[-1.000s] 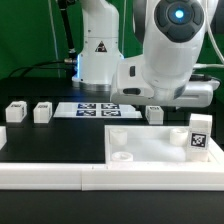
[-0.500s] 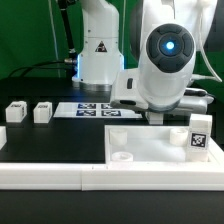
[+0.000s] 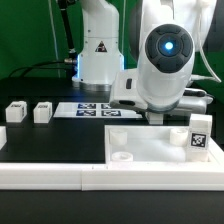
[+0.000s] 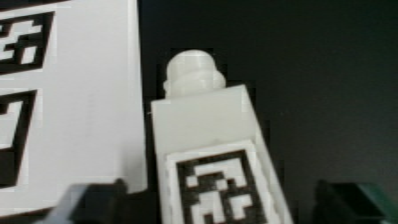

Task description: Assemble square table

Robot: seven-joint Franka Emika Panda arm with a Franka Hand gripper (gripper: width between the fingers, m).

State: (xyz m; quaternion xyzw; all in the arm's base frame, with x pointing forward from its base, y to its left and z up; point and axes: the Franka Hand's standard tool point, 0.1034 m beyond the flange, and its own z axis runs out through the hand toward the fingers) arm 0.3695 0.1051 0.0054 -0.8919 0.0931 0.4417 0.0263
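Observation:
In the wrist view a short white leg (image 4: 210, 130) with a black-and-white tag lies on the black table, its rounded screw tip pointing away from me. My gripper (image 4: 222, 206) is open and straddles the leg, with a dark finger (image 4: 98, 205) on each side and a gap on both sides. In the exterior view the arm's wrist (image 3: 165, 65) hangs low just behind the square table slab (image 3: 150, 146) and partly hides this leg. The slab lies flat with round corner sockets. One tagged leg (image 3: 200, 136) stands upright on its corner at the exterior view's right.
Two more loose legs (image 3: 15, 112) (image 3: 42, 112) sit at the exterior view's left. The marker board (image 3: 95, 109) lies behind the slab, right beside the straddled leg (image 4: 54, 90). The long white border wall (image 3: 50, 172) runs along the front. The robot base (image 3: 98, 50) stands at the back.
The wrist dropped and turned over the leg behind the slab during the first half second. Since then nothing has visibly moved in the exterior view.

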